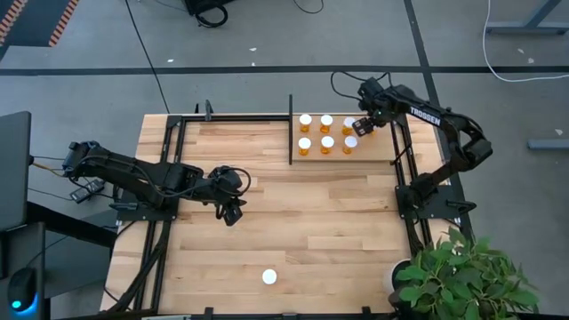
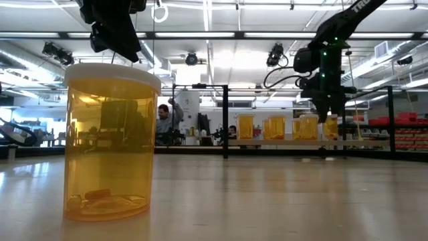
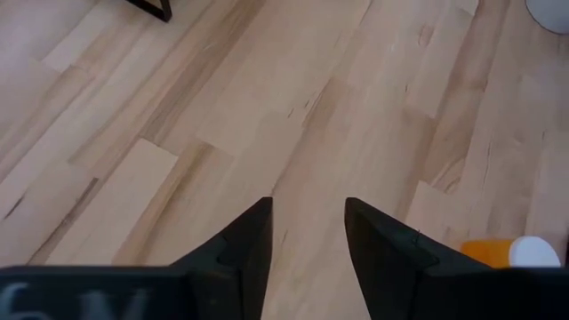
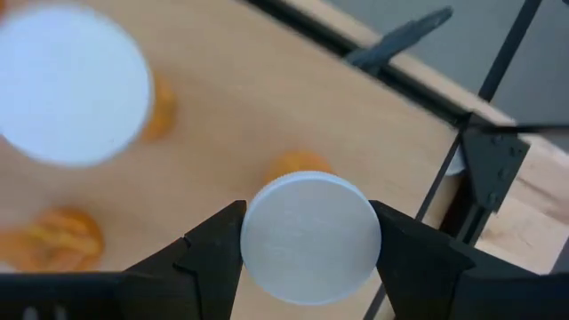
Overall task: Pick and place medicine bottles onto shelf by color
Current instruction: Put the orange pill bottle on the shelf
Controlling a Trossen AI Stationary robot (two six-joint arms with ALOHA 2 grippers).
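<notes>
Several orange medicine bottles (image 1: 327,142) with white caps stand in two rows on the pale shelf (image 1: 378,149) at the far right. My right gripper (image 1: 359,125) is over the rows' right end, shut on one bottle (image 4: 309,236). Another bottle (image 1: 269,277) stands upright on the tabletop near the front edge, large in the low view (image 2: 110,140). My left gripper (image 1: 233,213) hangs over the table's middle left, open, with bare wood between its fingers (image 3: 307,258). An orange bottle (image 3: 511,253) shows at the edge of the left wrist view. My right gripper pinches the bottle by the rim of its white cap (image 4: 258,240), one finger (image 4: 213,253) on each side. The fingers come from above, pointing steeply down. The bottle (image 2: 331,127) stays upright below them, its base level with its neighbours on the shelf.
Thin black bars (image 1: 291,129) edge the shelf, and a black frame (image 1: 169,178) runs along the table's left side. A potted plant (image 1: 462,276) stands at the near right corner. The wood between the shelf and the front edge is bare apart from the lone bottle.
</notes>
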